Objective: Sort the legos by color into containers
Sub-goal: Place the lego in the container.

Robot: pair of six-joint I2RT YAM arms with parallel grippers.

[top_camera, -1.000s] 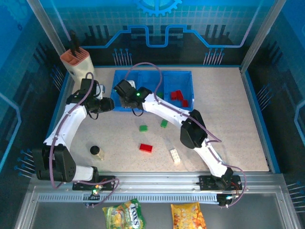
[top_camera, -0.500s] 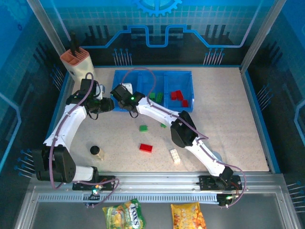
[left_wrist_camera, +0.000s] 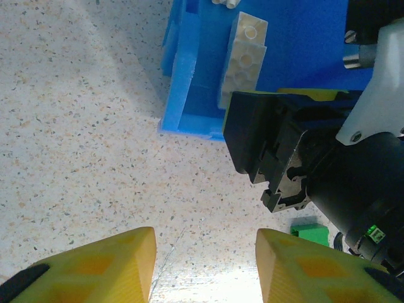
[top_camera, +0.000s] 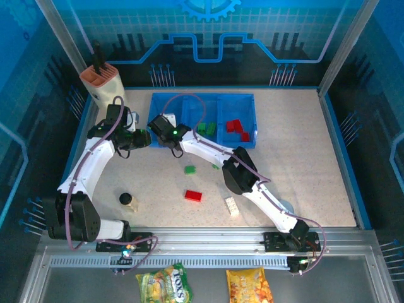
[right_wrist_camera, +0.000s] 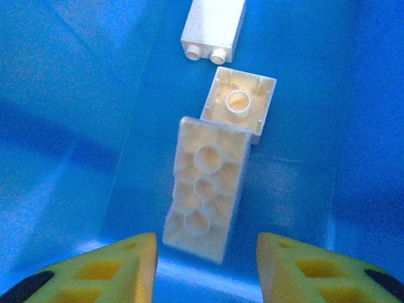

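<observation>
Hovering over tray (top_camera: 254,117) left compartment: right end effector (right_wrist_camera: 205,252) spread, empty, 3 cream legos (right_wrist_camera: 205,183) lying beneath. Left end effector (left_wrist_camera: 205,259) spread, empty, beside tray corner. Likely next target, green lego (top_camera: 190,169) on tabletop (top_camera: 303,158), lies nearward of both; right looks closer

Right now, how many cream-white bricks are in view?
4. Three lie in the left compartment: a long brick, a square brick beside it, and a third brick beyond. A fourth brick lies on the table. Others may be hidden.

table (top_camera: 303,145): speckled beige | back wall (top_camera: 265,31): blue circuit-pattern panel | rail (top_camera: 208,243): aluminium, near edge
</observation>
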